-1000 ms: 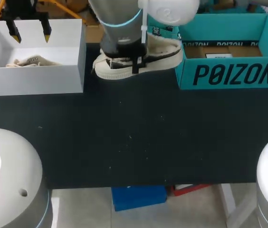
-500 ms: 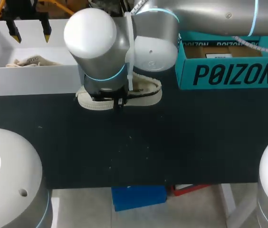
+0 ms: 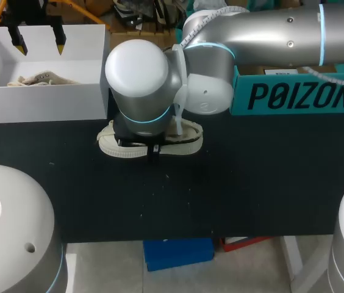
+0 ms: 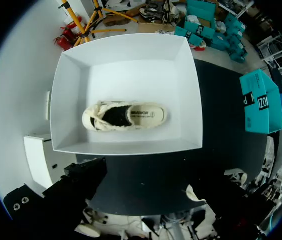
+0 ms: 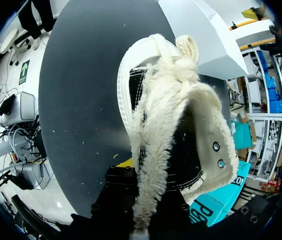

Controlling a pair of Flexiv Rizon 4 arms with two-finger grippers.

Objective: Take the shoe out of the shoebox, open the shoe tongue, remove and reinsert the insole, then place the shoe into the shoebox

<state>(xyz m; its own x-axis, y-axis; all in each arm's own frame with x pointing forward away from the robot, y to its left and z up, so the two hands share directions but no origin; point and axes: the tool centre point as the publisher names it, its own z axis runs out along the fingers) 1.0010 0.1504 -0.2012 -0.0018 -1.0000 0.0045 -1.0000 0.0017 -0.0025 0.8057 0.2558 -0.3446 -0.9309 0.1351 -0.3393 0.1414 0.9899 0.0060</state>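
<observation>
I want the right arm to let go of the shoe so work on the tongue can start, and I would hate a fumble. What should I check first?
1. Is the shoe out of the teal shoebox: ok, it is at the black table.
2. Is it resting sole-down: cannot tell, the right arm hides most of it.
3. Is the right gripper shut on the shoe: ok.
4. Is the left gripper free: ok, open over the white box.
5. Is the shoe's top reachable from above: not ok, the right arm covers it.

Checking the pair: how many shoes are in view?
2: one shoe in the white box; a second shoe held at the black table by the right gripper. Teal box's inside mostly hidden.
</observation>
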